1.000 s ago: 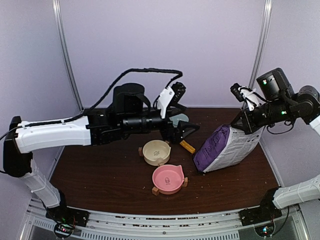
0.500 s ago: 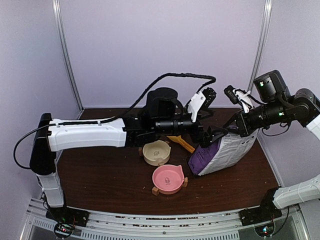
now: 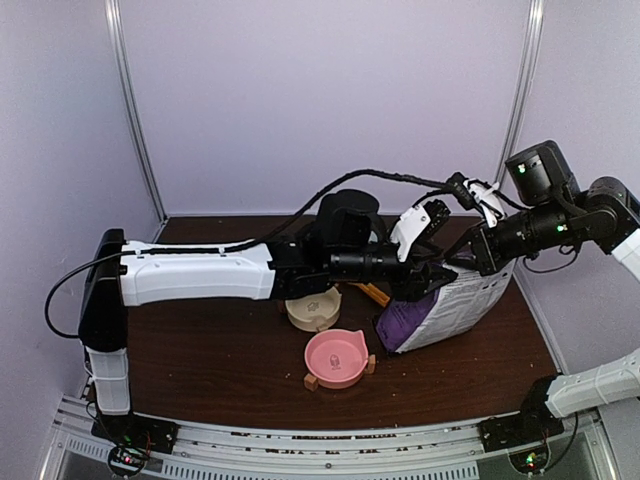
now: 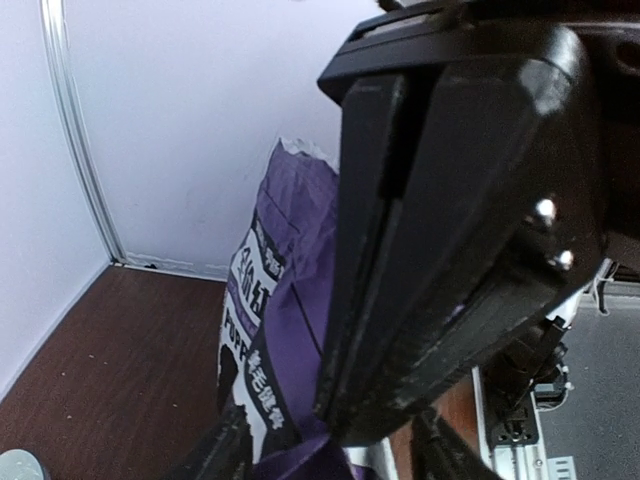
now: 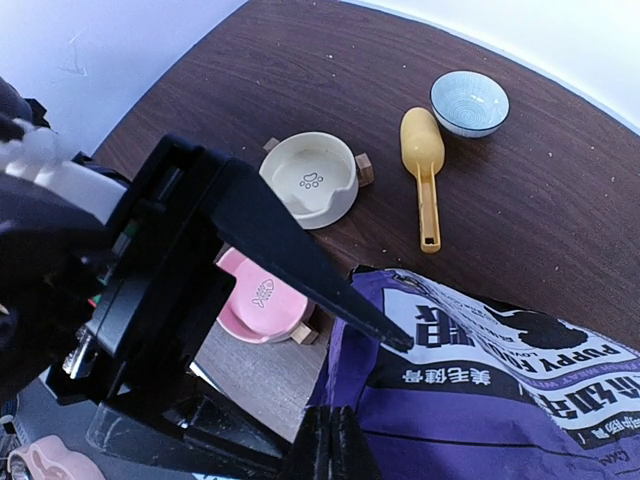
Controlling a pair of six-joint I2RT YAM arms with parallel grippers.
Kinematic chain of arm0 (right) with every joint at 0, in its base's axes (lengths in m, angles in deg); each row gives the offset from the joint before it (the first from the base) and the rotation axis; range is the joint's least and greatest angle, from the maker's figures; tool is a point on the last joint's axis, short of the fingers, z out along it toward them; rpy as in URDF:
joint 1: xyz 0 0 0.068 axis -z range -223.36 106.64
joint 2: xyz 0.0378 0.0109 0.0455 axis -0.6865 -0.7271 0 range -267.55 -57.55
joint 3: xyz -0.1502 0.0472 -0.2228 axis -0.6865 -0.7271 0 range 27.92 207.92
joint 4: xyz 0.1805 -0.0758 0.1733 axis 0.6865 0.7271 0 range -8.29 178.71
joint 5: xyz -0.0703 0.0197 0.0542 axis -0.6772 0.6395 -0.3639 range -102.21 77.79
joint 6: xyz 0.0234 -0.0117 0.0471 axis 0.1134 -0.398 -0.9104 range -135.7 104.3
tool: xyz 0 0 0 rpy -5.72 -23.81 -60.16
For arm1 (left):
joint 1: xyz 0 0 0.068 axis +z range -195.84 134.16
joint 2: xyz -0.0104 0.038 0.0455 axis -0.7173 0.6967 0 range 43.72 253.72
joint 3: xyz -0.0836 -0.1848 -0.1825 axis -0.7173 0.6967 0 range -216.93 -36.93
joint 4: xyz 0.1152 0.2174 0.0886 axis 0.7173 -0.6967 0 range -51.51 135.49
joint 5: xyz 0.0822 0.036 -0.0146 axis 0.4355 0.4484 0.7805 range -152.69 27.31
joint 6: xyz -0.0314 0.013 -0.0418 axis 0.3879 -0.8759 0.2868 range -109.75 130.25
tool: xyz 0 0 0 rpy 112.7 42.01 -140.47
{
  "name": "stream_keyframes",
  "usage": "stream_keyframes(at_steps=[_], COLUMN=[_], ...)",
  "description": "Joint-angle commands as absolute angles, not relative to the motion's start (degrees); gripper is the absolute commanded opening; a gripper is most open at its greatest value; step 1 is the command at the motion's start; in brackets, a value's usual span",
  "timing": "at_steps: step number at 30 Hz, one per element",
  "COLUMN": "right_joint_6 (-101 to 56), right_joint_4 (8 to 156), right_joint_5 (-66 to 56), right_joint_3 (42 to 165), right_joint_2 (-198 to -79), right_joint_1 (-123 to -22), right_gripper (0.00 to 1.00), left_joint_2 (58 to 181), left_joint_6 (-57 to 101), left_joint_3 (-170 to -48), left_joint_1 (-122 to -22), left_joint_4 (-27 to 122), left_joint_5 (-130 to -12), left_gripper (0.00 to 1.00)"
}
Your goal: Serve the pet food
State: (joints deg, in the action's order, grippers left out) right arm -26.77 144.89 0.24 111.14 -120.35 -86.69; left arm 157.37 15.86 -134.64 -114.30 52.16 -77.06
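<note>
With right gripper [image 5: 328, 430] clenched on the bag [image 5: 480, 390] near right edge of the counter [image 3: 200, 340], pinch opposite lip using left gripper [image 3: 435, 283], closure unclear.

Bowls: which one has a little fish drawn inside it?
The pink bowl has the fish, as the right wrist view shows. The cream bowl has a paw print instead, and the small blue-grey bowl has only fine lines, no picture.

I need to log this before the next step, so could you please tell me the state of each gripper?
Left gripper: open, at the top edge of the bag.
Right gripper: shut on the bag.
</note>
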Motion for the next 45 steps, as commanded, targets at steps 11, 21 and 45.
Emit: stream_keyframes(at_steps=[11, 21, 45], right_joint_6=[-26.88, -39.62, -79.76], right_joint_4=[138.72, 140.81, 118.79], right_joint_5=[-1.35, -19.18, -22.83], right_joint_3=[115.12, 116.91, 86.2], right_joint_2=[-120.31, -116.04, -96.97], right_joint_1=[-87.2, -86.98, -86.97], right_gripper=[0.23, 0.72, 0.73], left_joint_2=[158.59, 153.15, 149.78], left_joint_6=[13.7, 21.15, 22.42], left_joint_3=[-136.03, -126.93, -121.3], left_joint_1=[-115.22, -115.27, -117.15], left_joint_4=[50.57, 58.71, 64.58], left_joint_5=[-73.77, -64.26, -65.96], left_gripper=[0.01, 0.0, 0.0])
